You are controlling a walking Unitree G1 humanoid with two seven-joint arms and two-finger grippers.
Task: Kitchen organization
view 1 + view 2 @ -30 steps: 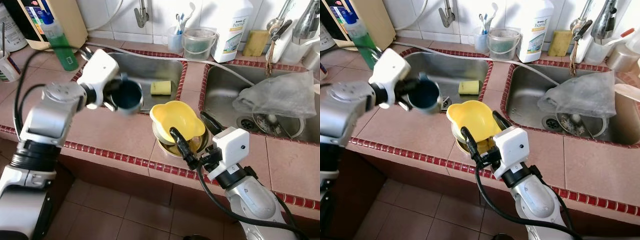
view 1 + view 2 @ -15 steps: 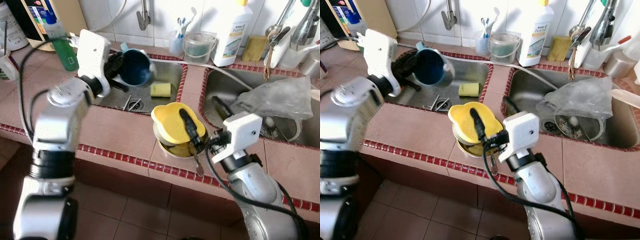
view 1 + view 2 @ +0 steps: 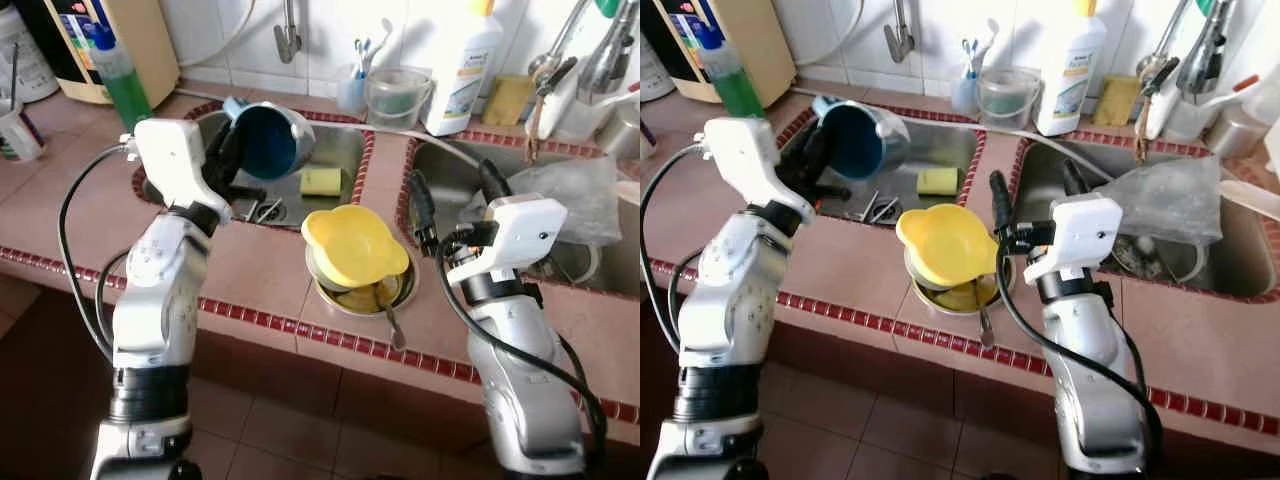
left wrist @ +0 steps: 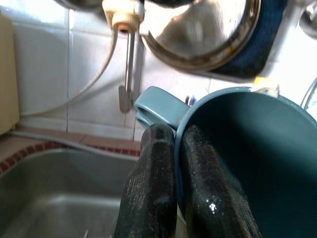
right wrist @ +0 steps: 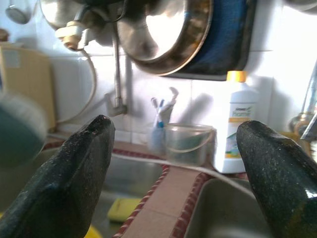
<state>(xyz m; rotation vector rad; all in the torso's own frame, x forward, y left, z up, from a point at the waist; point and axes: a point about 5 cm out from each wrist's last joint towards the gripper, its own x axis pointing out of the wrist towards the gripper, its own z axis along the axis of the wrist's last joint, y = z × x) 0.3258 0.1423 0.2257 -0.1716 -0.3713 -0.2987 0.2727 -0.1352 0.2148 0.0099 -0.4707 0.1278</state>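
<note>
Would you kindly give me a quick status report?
Left gripper shut on blue mug, held over left sink. Right gripper open, empty, beside yellow bowl. Nothing in the way.

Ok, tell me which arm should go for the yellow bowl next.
Probably the right. The right gripper hangs open and empty just beside the yellow bowl on the counter's edge, while the left gripper is shut on the blue cup over the left sink.

Home kitchen: pink-tiled table with red trim, double steel sink, wall tap, yellow sponge, detergent bottle, toothbrush cup, pans hanging on white-tiled wall.
</note>
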